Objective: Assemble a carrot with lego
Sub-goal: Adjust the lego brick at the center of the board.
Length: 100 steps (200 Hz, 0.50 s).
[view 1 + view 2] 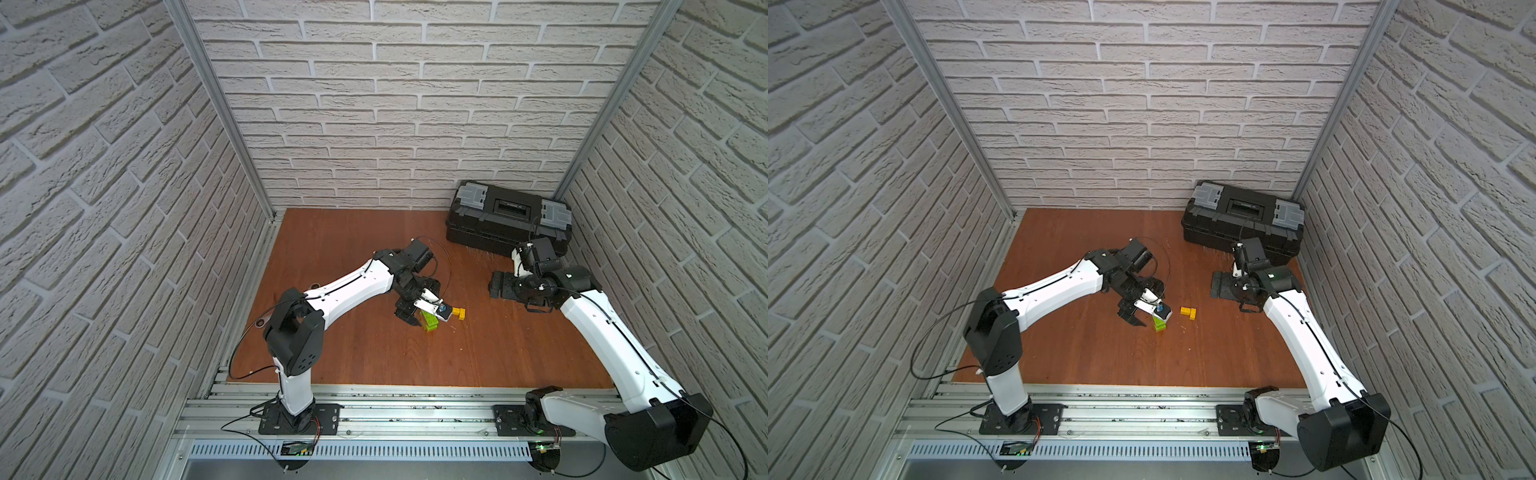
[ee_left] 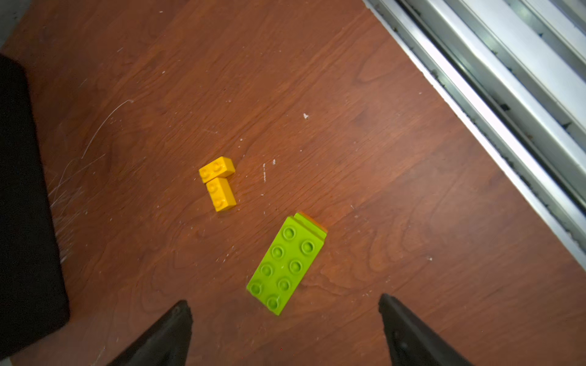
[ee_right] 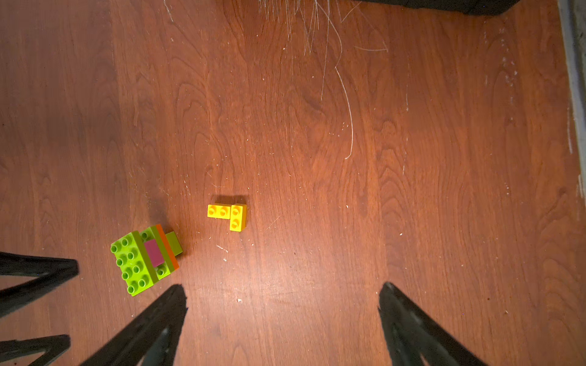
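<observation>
I see the carrot stack (image 3: 136, 269), lime green with pink and orange layers, on my scratched red-brown wood surface (image 1: 374, 357), with two yellow bricks (image 3: 236, 217) near it. The left gripper (image 2: 284, 301) gapes empty over it. The right gripper (image 3: 282, 286), equally wide and empty, hangs nearer the black toolbox (image 1: 507, 220) by the white brick walls (image 1: 415, 104).

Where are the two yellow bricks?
In both top views, the yellow bricks lie touching on the table, just beyond the green stack toward the robot's right.
</observation>
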Each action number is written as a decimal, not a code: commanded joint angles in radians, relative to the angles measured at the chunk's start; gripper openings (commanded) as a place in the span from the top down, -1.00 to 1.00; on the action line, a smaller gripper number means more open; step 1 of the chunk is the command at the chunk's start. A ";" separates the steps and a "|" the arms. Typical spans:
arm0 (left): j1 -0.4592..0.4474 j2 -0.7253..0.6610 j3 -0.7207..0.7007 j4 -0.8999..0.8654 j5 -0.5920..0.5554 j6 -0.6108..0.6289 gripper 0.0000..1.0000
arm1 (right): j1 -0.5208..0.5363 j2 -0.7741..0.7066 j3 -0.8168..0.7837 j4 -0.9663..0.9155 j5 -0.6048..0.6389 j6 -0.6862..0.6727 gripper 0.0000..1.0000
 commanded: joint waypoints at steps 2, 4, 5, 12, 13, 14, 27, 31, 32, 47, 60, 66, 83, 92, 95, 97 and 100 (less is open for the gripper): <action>-0.013 0.059 0.043 -0.059 -0.039 0.089 -0.88 | -0.004 -0.020 -0.033 0.038 -0.043 -0.007 -0.90; -0.014 0.063 0.045 -0.060 -0.038 0.090 -0.88 | -0.004 -0.020 -0.036 0.037 -0.044 -0.006 -0.89; -0.015 0.065 0.047 -0.060 -0.038 0.089 -0.88 | -0.004 -0.020 -0.036 0.037 -0.045 -0.006 -0.89; -0.018 0.073 0.048 -0.061 -0.039 0.095 -0.88 | -0.004 -0.024 -0.044 0.041 -0.047 -0.007 -0.89; -0.018 0.074 0.048 -0.061 -0.040 0.096 -0.87 | -0.004 -0.023 -0.045 0.041 -0.047 -0.007 -0.89; -0.019 0.075 0.048 -0.061 -0.041 0.097 -0.87 | -0.004 -0.024 -0.046 0.042 -0.047 -0.007 -0.89; -0.027 0.087 0.041 -0.059 -0.052 0.111 -0.86 | -0.004 -0.030 -0.060 0.047 -0.052 -0.012 -0.89; -0.030 0.089 0.036 -0.056 -0.055 0.117 -0.86 | -0.004 -0.029 -0.063 0.049 -0.052 -0.013 -0.89; -0.030 0.090 0.034 -0.056 -0.056 0.118 -0.86 | -0.004 -0.029 -0.064 0.048 -0.053 -0.013 -0.89; -0.036 0.104 0.013 -0.042 -0.081 0.139 -0.83 | -0.004 -0.030 -0.074 0.056 -0.059 -0.014 -0.89; -0.037 0.118 -0.003 -0.024 -0.106 0.155 -0.82 | -0.004 -0.025 -0.081 0.063 -0.069 -0.013 -0.88; -0.038 0.123 -0.007 -0.014 -0.115 0.158 -0.81 | -0.004 -0.023 -0.083 0.064 -0.075 -0.013 -0.88; -0.041 0.142 -0.016 0.032 -0.144 0.164 -0.70 | -0.004 -0.016 -0.086 0.062 -0.081 -0.015 -0.87; -0.043 0.151 -0.018 0.065 -0.159 0.157 -0.64 | -0.004 -0.014 -0.086 0.062 -0.086 -0.016 -0.87; -0.043 0.154 -0.016 0.069 -0.161 0.156 -0.63 | -0.004 -0.014 -0.088 0.063 -0.086 -0.016 -0.87; -0.042 0.157 -0.014 0.069 -0.160 0.154 -0.63 | -0.004 -0.013 -0.088 0.062 -0.088 -0.017 -0.87; -0.043 0.160 -0.010 0.070 -0.160 0.152 -0.63 | -0.005 -0.014 -0.088 0.062 -0.089 -0.018 -0.87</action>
